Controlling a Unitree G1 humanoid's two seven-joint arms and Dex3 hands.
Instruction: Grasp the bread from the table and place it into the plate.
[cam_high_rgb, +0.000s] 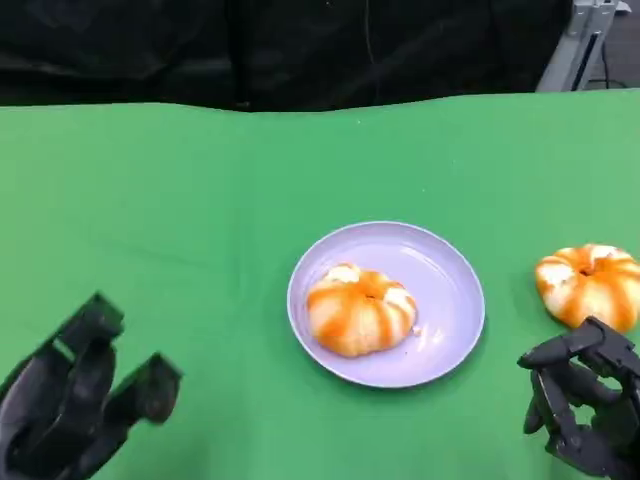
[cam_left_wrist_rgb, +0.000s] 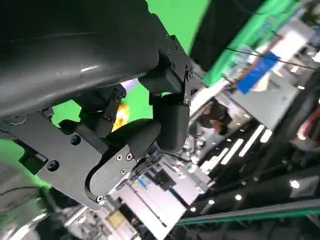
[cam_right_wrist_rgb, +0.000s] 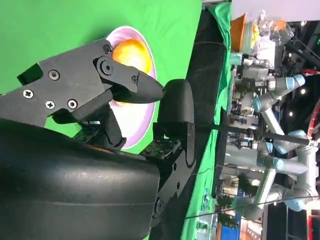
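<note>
Already one bread (cam_high_rgb: 360, 310) sits in the plate (cam_high_rgb: 450, 270), so the right hand (cam_high_rgb: 580, 410) (fingers apart, empty) waits just beside the second bread (cam_high_rgb: 590, 285) at three o'clock on the surface (cam_high_rgb: 160, 220).

Round lavender plate (cam_high_rgb: 455, 300) on green table (cam_high_rgb: 180, 210), holding one orange-and-white glazed bread (cam_high_rgb: 360, 309). Second identical bread (cam_high_rgb: 590, 285) right of plate, apart. Black left hand (cam_high_rgb: 75, 400) and right hand (cam_high_rgb: 585, 405) empty, fingers apart.

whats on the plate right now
One orange-and-white bread sits on the lavender plate, left of centre. The plate surface beneath it is covered. A second bread lies on the table.
</note>
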